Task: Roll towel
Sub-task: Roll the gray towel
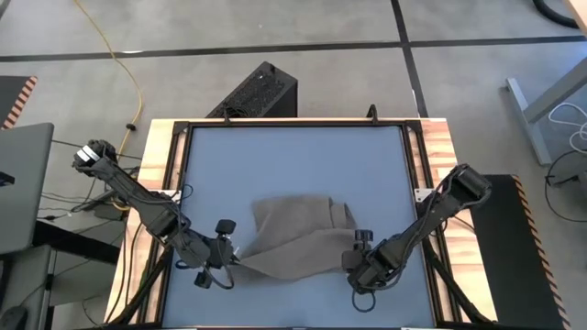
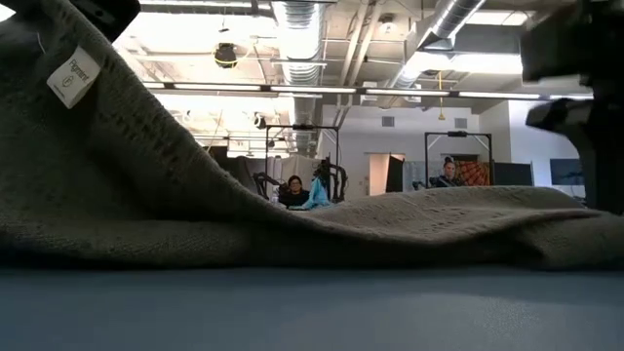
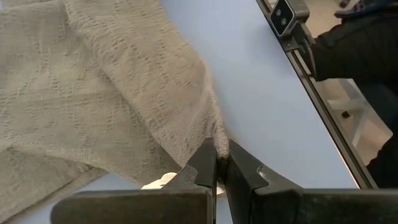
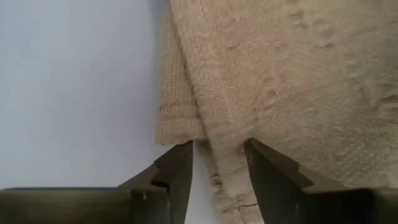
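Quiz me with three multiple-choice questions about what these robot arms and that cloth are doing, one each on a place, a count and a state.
1. Where on the blue table does the towel lie?
A. By the far edge
B. In the near half, between the two arms
C. Off the table on the floor

2. How many cloths are on the table?
A. One
B. Two
C. Three

3. How does the left hand stand?
A. Wide open above bare table
B. Shut on the towel's corner
C. Holding a cup

Answers:
1. B: the high view shows the towel between the left hand and the right hand, towards the near edge.
2. A: only one grey-brown towel shows in any view.
3. B: the left wrist view shows its fingers pinched together on the cloth, while the right hand's fingers stand apart around a fold.
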### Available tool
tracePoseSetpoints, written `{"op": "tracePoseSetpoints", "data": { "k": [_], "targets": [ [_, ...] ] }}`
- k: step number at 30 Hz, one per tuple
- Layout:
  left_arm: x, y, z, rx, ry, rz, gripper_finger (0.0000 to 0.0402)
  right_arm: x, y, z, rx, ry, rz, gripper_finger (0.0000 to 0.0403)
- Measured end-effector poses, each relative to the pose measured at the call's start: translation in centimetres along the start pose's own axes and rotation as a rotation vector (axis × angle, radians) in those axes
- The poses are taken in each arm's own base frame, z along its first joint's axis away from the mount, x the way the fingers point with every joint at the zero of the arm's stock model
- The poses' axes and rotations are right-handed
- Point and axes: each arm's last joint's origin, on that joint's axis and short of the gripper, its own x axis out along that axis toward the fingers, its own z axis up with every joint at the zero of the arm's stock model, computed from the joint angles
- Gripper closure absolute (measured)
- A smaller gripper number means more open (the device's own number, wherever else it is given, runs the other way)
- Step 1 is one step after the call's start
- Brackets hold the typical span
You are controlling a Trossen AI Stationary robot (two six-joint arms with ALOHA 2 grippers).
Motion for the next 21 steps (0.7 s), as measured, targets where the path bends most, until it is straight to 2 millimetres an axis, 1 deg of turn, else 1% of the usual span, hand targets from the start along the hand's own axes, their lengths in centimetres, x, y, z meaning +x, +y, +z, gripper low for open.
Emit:
{"op": "tracePoseSetpoints", "data": {
  "k": [5,9,15,21],
  "targets": [
    [0.0,0.0,0.0,-0.001,-0.001,0.003,0.0401,0.9,0.3,-0.4,-0.01,0.031,-0.027,0.0211],
    [0.0,0.0,0.0,-0.002,-0.006,0.012,0.0401,0.9,0.2,-0.4,0.002,0.039,-0.035,0.0215],
    [0.0,0.0,0.2,-0.006,-0.022,0.007,0.0401,0.1,0.1,-0.2,0.009,0.016,-0.015,0.0239],
    [0.0,0.0,0.3,-0.008,-0.031,0.004,0.0401,-0.4,-0.1,-0.2,0.015,0.001,-0.003,0.0243]
  ]
}}
